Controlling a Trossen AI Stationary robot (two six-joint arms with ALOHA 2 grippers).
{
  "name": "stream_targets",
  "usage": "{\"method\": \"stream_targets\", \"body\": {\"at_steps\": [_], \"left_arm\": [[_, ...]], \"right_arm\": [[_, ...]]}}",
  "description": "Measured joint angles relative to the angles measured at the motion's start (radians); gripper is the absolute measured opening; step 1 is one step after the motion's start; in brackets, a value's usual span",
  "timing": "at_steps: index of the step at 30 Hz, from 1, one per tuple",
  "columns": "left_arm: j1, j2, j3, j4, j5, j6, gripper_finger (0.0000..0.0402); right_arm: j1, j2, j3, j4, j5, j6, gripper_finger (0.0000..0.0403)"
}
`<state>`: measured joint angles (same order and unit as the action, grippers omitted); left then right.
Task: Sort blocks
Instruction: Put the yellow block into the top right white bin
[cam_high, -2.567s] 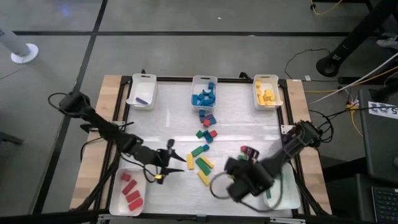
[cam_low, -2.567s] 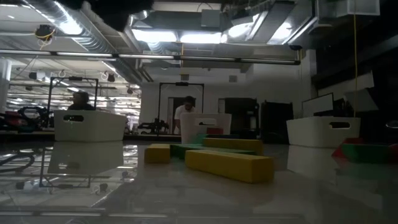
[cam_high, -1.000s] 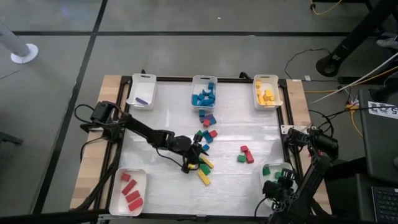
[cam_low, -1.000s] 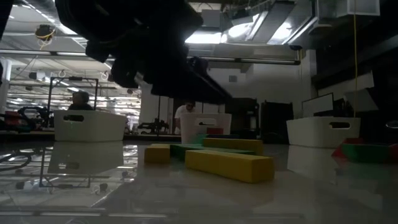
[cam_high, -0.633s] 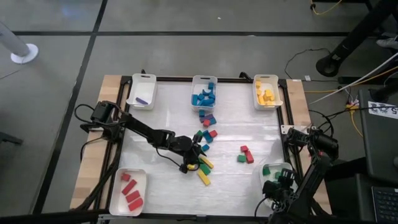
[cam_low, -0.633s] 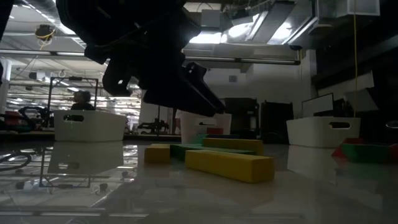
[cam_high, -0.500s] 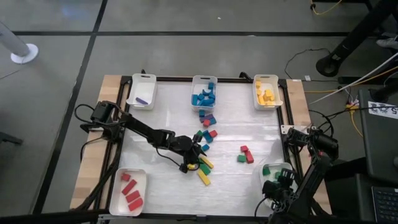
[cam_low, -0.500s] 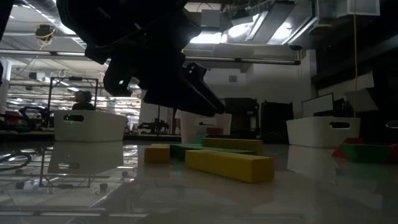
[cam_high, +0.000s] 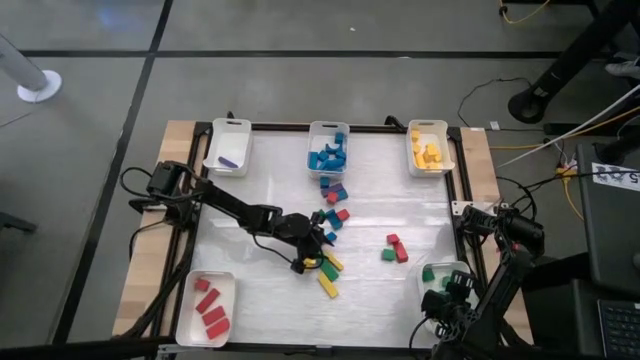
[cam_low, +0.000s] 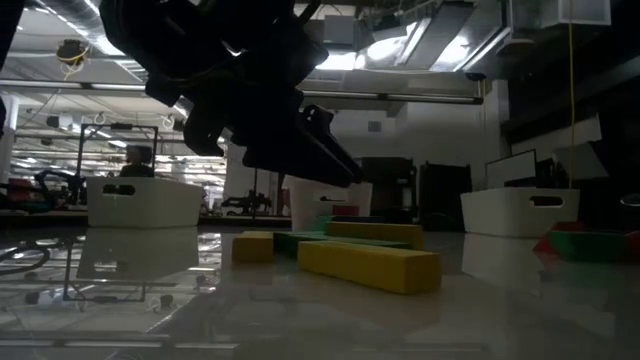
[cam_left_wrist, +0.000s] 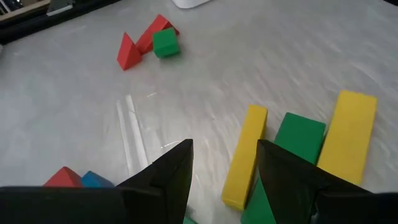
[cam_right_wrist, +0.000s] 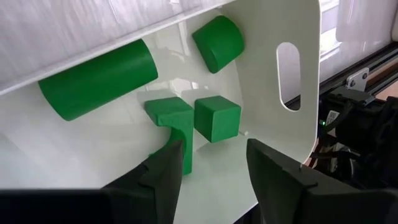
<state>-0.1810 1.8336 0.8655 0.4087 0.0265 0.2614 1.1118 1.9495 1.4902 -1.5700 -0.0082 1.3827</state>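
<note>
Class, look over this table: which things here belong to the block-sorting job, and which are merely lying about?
Job:
loose blocks
red blocks
blue blocks
yellow blocks
green blocks
left gripper
right gripper

Lying about:
cables
white post base

Five white trays sit on the table in the high view: three along the top edge and one in each lower corner. The top-left tray (cam_high: 227, 146) holds one purple block (cam_high: 229, 160). The top-middle tray (cam_high: 329, 144) holds a heap of blue blocks too tightly packed to count, and the top-right tray (cam_high: 428, 145) a heap of yellow ones likewise. The lower-left tray (cam_high: 205, 309) holds four red blocks (cam_high: 211, 311). The lower-right tray (cam_right_wrist: 280, 37) shows four green blocks (cam_right_wrist: 217, 118) in the right wrist view: two rounded, one cube, one angular.
</note>
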Motion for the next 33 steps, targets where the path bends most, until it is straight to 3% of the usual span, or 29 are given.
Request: {"method": "stream_targets", "body": {"at_steps": [9,14,33], "left_arm": [[0.002,0.001,0.084,-0.015,0.019,0.009,0.0166],[0.005,0.001,0.142,-0.144,0.03,0.029,0.0166],[0.006,0.144,0.152,-0.162,0.042,0.026,0.0165]], "right_arm": [[0.0,0.0,0.0,0.0,0.0,0.0,0.0179],[0.0,0.0,0.0,0.0,0.0,0.0,0.0179],[-0.001,0.0,0.001,0.001,0.004,0.0,0.0179]]}}
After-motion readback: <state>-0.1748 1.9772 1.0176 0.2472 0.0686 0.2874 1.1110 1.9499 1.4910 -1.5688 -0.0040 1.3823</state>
